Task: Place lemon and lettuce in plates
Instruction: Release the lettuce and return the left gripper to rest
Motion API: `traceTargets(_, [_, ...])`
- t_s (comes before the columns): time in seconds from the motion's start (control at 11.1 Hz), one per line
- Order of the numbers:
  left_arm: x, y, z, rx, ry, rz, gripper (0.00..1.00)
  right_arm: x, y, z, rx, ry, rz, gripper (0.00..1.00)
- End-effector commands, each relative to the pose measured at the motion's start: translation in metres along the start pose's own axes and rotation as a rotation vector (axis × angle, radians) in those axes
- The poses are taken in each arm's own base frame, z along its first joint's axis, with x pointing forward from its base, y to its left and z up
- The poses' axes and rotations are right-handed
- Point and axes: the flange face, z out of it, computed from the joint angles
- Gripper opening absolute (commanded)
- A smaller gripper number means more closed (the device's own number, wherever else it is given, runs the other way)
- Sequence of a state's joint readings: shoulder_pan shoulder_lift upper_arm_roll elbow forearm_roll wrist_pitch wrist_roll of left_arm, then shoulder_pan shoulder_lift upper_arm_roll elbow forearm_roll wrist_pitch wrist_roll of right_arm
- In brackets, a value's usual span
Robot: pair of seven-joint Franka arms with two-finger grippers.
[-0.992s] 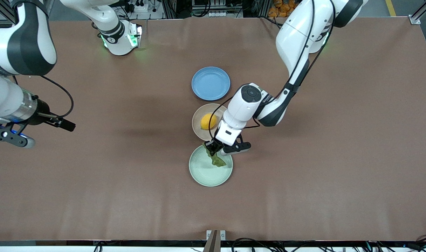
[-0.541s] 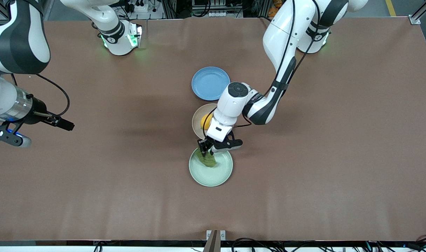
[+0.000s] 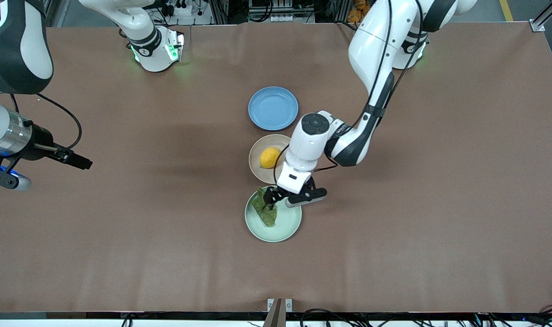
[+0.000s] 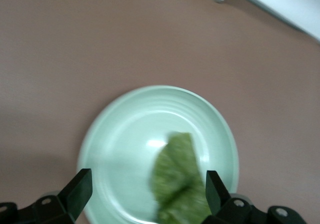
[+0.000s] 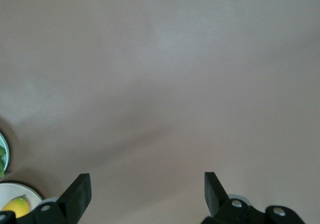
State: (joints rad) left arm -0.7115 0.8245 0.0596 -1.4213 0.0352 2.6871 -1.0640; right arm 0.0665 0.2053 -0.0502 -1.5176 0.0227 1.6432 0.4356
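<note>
Left gripper (image 3: 274, 198) has just let go, jaws now apart over the green plate (image 3: 285, 227), lettuce (image 3: 263, 210) lying in it, lemon (image 3: 270, 157) already in the beige plate (image 3: 256, 167); right gripper (image 5: 145, 194) waits open over bare worktop (image 3: 439, 181), so both placements look done.

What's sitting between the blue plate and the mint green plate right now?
In the front view, the beige plate with the lemon on it lies between the blue plate and the mint green plate, which holds the lettuce.
</note>
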Motion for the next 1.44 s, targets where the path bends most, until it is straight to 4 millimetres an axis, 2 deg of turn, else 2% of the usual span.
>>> traceTargets(0.0, [0.051, -0.031, -0.038, 0.158, -0.077, 0.091, 1.0, -0.017, 0.012, -0.03, 0.041, 0.037, -0.02, 1.0])
traceTargets(0.18, [0.08, -0.059, -0.061, 0.254, -0.17, 0.175, 1.0, -0.023, 0.02, -0.043, 0.045, 0.055, -0.12, 1.0])
traceTargets(0.36, [0.125, -0.099, -0.096, 0.303, -0.271, 0.256, 1.0, -0.033, 0.029, -0.058, 0.046, 0.058, -0.143, 1.0])
traceTargets(0.54, [0.169, -0.151, -0.132, 0.313, -0.367, 0.312, 1.0, -0.039, 0.042, -0.074, 0.056, 0.081, -0.212, 1.0])
traceTargets(0.63, [0.177, -0.169, -0.144, 0.315, -0.395, 0.307, 1.0, -0.04, 0.048, -0.077, 0.05, 0.078, -0.269, 1.0])
traceTargets(0.72, [0.184, -0.186, -0.157, 0.315, -0.397, 0.278, 1.0, -0.043, 0.053, -0.078, 0.045, 0.061, -0.296, 1.0])
traceTargets(0.9, [0.179, -0.211, -0.184, 0.315, -0.41, 0.259, 1.0, -0.048, 0.056, -0.085, 0.046, 0.064, -0.308, 1.0])
traceTargets(0.99, [0.18, -0.228, -0.204, 0.296, -0.412, 0.221, 1.0, -0.05, 0.057, -0.087, 0.045, 0.061, -0.308, 1.0])
traceTargets(1.17, [0.165, -0.249, -0.237, 0.291, -0.418, 0.194, 1.0, -0.055, 0.062, -0.095, 0.05, 0.073, -0.313, 1.0])
traceTargets(1.35, [0.158, -0.281, -0.267, 0.278, -0.42, 0.217, 1.0, -0.061, 0.065, -0.097, 0.042, 0.043, -0.332, 1.0])
